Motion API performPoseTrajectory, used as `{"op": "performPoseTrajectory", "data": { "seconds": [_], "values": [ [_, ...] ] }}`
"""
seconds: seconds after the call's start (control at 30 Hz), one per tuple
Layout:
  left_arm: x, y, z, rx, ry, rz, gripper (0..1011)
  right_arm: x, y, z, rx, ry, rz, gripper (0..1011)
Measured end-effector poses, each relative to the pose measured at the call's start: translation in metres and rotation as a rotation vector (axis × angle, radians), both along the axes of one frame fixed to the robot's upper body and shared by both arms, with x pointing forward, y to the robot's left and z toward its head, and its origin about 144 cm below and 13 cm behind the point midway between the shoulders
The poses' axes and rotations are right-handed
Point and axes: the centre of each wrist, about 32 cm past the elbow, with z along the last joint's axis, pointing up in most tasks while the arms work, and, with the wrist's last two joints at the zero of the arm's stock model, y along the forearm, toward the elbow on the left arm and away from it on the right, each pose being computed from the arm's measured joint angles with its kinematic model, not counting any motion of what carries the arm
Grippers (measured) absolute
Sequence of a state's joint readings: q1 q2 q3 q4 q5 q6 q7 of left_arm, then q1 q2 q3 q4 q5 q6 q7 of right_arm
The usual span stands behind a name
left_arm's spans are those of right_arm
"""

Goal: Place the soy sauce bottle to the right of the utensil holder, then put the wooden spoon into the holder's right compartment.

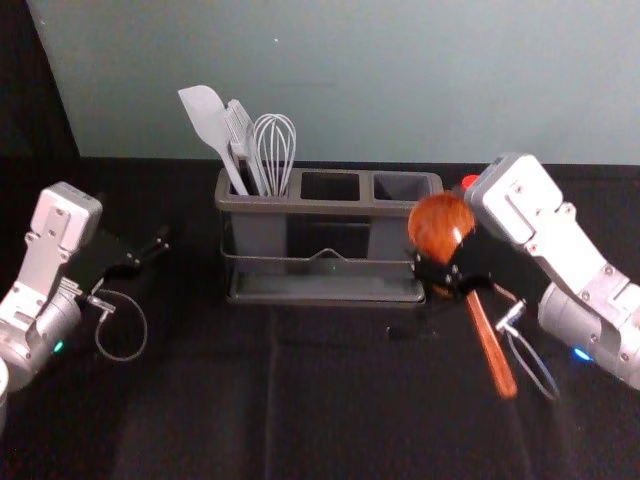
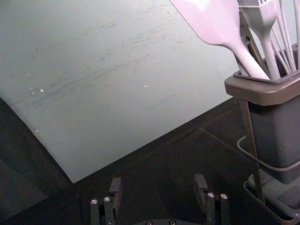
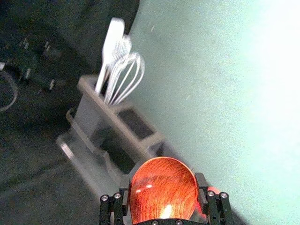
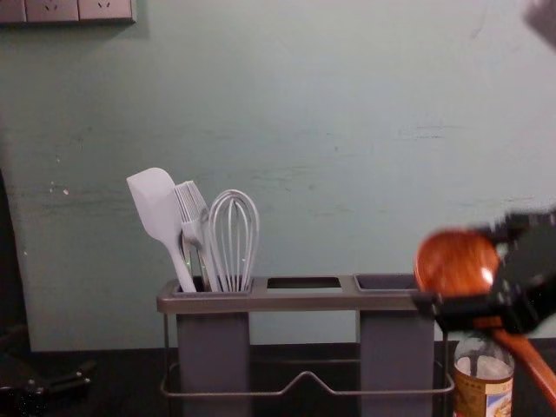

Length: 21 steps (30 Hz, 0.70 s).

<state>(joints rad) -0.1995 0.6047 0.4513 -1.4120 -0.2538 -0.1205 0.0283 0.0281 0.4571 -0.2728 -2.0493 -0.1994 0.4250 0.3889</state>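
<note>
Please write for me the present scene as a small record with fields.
utensil holder: upright on the table
left compartment: spatula, brush, whisk
right compartment: no utensil inside
soy sauce bottle: standing right of the holder
wooden spoon: bowl up, handle slanting down
right tool: closed on the spoon, near the holder's right end
left tool: open, left of the holder

2 robot arms (image 1: 565,245) over black cloth (image 1: 200,410) suggest a lab.

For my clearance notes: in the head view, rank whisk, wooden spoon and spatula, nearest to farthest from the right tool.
1. Wooden spoon, in the right tool.
2. Whisk, left compartment, right side.
3. Spatula, same compartment, left side.
</note>
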Motion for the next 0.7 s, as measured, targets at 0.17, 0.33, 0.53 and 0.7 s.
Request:
{"op": "performPoseTrajectory", "data": {
  "seconds": [0.17, 0.33, 0.53, 0.7],
  "values": [
    [0.0, 0.0, 0.0, 0.0, 0.0, 0.0, 1005, -0.0008, 0.0049, -0.0011, 0.05, -0.094, -0.006, 839],
    [0.0, 0.0, 0.0, 0.0, 0.0, 0.0, 1005, 0.0028, 0.0075, -0.0022, 0.069, -0.066, -0.02, 840],
    [0.0, 0.0, 0.0, 0.0, 0.0, 0.0, 1005, 0.0031, 0.0077, -0.0025, 0.069, -0.063, -0.018, 840],
    [0.0, 0.0, 0.0, 0.0, 0.0, 0.0, 1005, 0.0027, 0.0075, -0.0023, 0.069, -0.067, -0.016, 839]
  ]
}}
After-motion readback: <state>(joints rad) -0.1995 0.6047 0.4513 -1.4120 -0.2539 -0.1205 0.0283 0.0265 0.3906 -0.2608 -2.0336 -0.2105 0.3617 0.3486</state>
